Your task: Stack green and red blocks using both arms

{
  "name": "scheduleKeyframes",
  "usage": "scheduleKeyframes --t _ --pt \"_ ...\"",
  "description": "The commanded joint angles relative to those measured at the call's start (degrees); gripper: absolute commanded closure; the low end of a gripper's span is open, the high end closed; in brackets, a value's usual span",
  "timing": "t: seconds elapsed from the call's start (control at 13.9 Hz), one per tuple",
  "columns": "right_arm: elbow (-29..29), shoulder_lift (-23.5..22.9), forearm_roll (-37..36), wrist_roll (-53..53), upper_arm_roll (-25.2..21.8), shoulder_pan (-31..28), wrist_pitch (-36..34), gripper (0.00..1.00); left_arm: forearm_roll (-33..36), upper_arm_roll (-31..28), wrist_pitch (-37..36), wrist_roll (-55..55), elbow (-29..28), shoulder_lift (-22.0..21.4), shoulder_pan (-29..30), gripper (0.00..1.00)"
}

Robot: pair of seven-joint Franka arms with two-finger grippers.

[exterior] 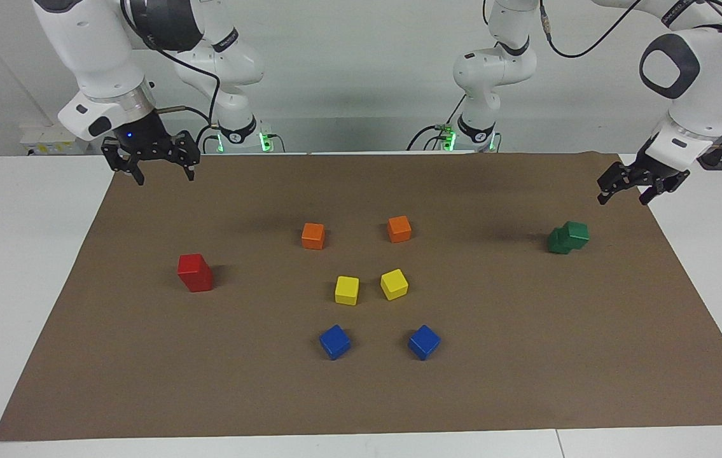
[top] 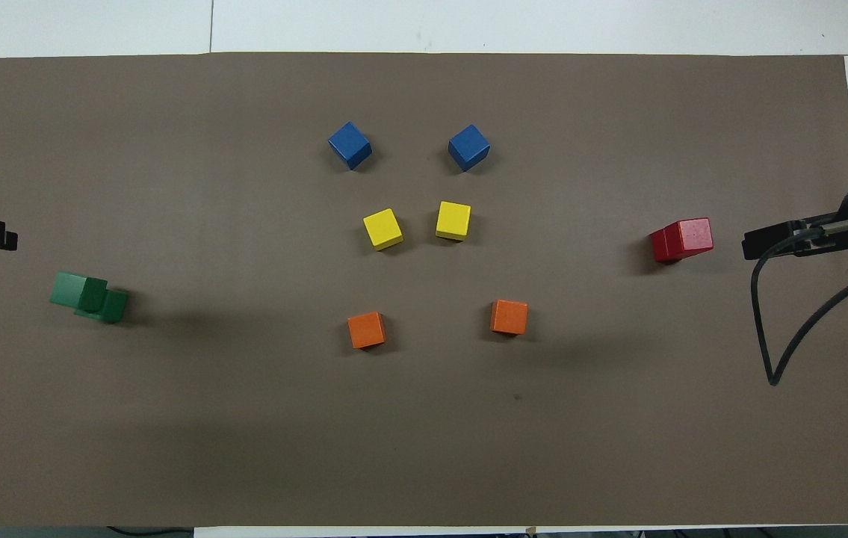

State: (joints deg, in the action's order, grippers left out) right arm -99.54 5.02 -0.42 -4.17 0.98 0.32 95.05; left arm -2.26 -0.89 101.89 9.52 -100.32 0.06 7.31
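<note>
In the facing view alone, the left gripper (exterior: 625,188) and right gripper (exterior: 158,166) hang spread and empty.

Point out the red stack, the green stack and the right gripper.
red stack (exterior: 194,272): facing view, front face.
green stack (exterior: 568,237): facing view, upper block's side.
right gripper (exterior: 163,170): facing view, midway between fingertips.

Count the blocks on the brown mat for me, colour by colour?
Red blocks: 2, one stacked on the other
Green blocks: 2, stacked askew
Orange blocks: 2
Yellow blocks: 2
Blue blocks: 2
Total: 10
</note>
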Motion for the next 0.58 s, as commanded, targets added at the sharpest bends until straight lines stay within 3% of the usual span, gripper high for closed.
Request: scheduleKeyframes --t 0.0,0.29,0.5 --pt "2.68 -2.38 -0.2 0.03 0.17 -0.4 -1.1 0.0 0.15 0.1 -5.45 -7.05 5.82 0.29 -1.33 0.0" --pt "2.68 -2.38 -0.02 0.21 0.17 -0.4 -1.27 0.0 0.15 1.33 -7.32 -6.62 4.17 -3.56 -1.24 0.0" --pt "2.68 -2.21 0.24 0.56 0.17 -0.05 -1.71 0.0 0.15 1.24 -7.49 -6.71 3.9 -4.1 -1.24 0.0"
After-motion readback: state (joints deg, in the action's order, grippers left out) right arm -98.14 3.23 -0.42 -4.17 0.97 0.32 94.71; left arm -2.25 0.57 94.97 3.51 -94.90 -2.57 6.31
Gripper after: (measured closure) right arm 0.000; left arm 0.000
